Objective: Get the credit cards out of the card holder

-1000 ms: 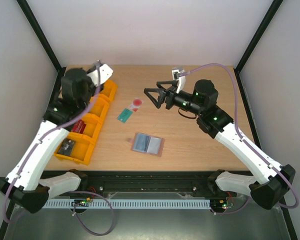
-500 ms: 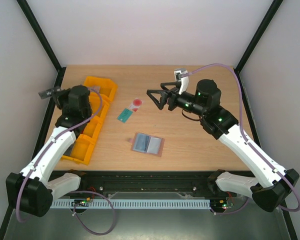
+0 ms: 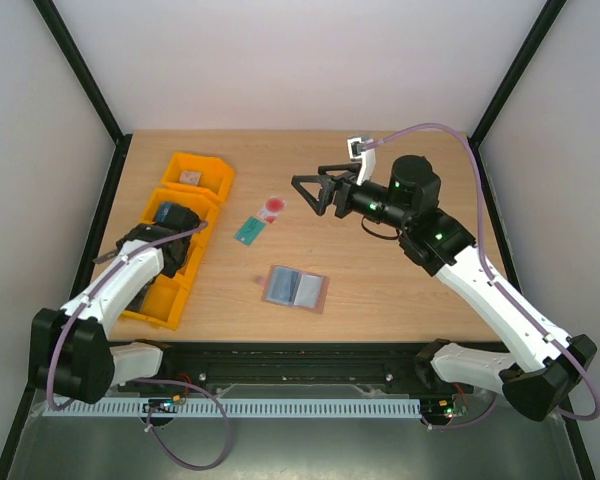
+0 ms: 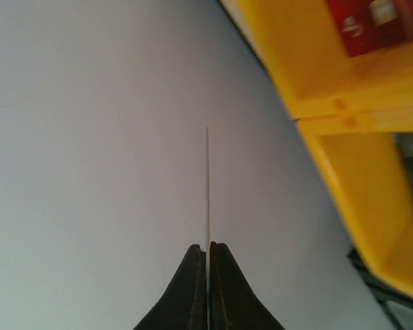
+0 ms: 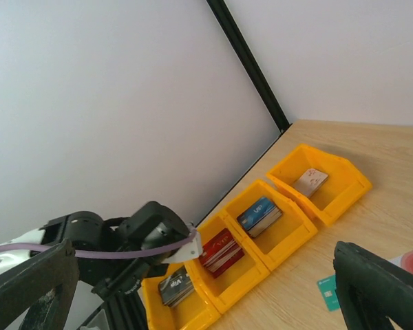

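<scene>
The right gripper holds its fingers spread wide and empty. The pale card with the red mark lies just off their tips, the teal card just beyond it, and the card holder lies open and flat, well back toward the arm bases. The left gripper has its fingers pressed together, pointing at the wall with the orange bins off to one side.

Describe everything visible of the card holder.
The card holder lies opened flat on the wooden table, near its front middle, slightly askew. Two grey-blue inner panels face up, the left darker, rimmed reddish-brown. Material looks leather-like. No card visibly sticks out; only the table touches it.
</scene>
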Controlling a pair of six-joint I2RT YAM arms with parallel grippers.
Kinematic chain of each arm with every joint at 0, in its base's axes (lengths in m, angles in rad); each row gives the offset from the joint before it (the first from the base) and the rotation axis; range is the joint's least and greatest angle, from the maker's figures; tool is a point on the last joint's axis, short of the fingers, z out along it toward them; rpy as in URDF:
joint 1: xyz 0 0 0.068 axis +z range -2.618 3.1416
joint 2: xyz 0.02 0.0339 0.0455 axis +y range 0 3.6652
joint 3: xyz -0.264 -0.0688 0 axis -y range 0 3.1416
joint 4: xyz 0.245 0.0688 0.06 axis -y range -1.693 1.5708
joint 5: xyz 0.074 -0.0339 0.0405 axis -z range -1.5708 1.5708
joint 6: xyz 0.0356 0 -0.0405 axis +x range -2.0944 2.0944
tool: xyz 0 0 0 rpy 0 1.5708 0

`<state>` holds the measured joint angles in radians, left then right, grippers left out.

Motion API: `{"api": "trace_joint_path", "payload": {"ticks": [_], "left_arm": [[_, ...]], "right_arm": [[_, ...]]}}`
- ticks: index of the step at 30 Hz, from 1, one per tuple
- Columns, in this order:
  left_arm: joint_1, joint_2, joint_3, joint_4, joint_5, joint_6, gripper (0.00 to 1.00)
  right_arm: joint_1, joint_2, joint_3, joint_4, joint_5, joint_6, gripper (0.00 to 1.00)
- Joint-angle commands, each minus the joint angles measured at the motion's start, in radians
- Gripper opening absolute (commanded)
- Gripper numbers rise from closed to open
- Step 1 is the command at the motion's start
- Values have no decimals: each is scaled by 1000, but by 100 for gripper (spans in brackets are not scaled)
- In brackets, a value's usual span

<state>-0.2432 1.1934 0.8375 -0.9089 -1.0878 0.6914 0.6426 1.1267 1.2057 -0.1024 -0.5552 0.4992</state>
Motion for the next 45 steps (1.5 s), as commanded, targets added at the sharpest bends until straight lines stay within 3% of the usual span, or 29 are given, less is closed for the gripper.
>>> {"api": "trace_joint_path", "payload": {"ticks": [1, 9, 17, 20, 24, 26, 29, 32, 38, 42, 44, 45], "left_arm": [[21, 52, 51, -137, 136, -254, 2], [121, 10, 93, -185, 332, -344, 2], [122, -85, 21, -329, 384, -385, 2], [121, -86, 33, -276, 305, -374, 2], [105, -117, 135, -65, 162, -289, 2], [76, -156, 144, 92, 59, -168, 2], [27, -252, 65, 582, -63, 242, 2], [6, -345, -34, 1022, -20, 652, 2], [-9, -317, -50, 1540, 41, 1032, 2], [-15, -297, -47, 1717, 65, 1141, 3], [-14, -293, -28, 1620, 18, 1071, 3], [-13, -289, -3, 1484, -19, 968, 3]], "right_arm": [[-1, 22, 55, 4, -20, 53, 99], [-1, 32, 70, 25, 13, 85, 99], [-1, 55, 70, 49, -15, 82, 99], [-1, 58, 56, 48, -4, 53, 99], [-1, 106, 110, -1, -35, 32, 99], [-1, 114, 118, -3, -46, 32, 99], [-1, 104, 104, 16, -45, 31, 99], [-1, 103, 102, 10, -43, 26, 99], [-1, 106, 101, 20, -53, 34, 99], [-1, 104, 88, 22, -53, 28, 99], [-1, 107, 92, 12, -64, 19, 99], [-1, 106, 92, 10, -65, 15, 99]]}}
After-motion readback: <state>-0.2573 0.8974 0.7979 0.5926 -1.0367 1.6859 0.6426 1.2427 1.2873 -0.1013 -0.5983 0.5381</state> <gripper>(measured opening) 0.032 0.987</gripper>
